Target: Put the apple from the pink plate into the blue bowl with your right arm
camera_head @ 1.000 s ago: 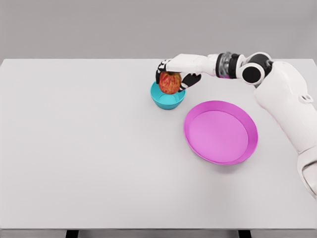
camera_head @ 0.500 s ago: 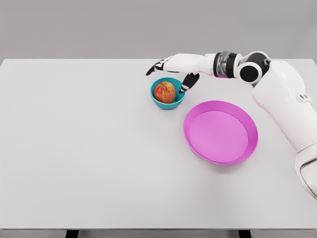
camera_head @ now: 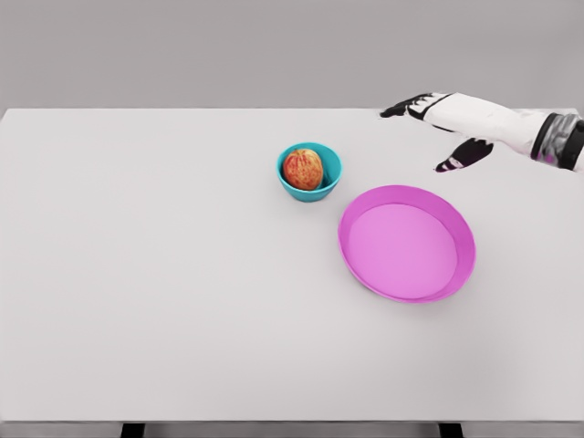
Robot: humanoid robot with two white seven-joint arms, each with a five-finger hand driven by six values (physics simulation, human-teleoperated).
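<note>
head view. the red-yellow apple [camera_head: 303, 169] sits inside the blue bowl [camera_head: 329, 168], stem end roughly upward, skin mottled and intact. it lies well to the left of the right hand [camera_head: 444, 123], which hovers above the table [camera_head: 164, 292] with fingers spread and holding nothing. the pink plate [camera_head: 407, 243] lies bare, near the bowl's right. judged: placement done. left arm unseen.
</note>
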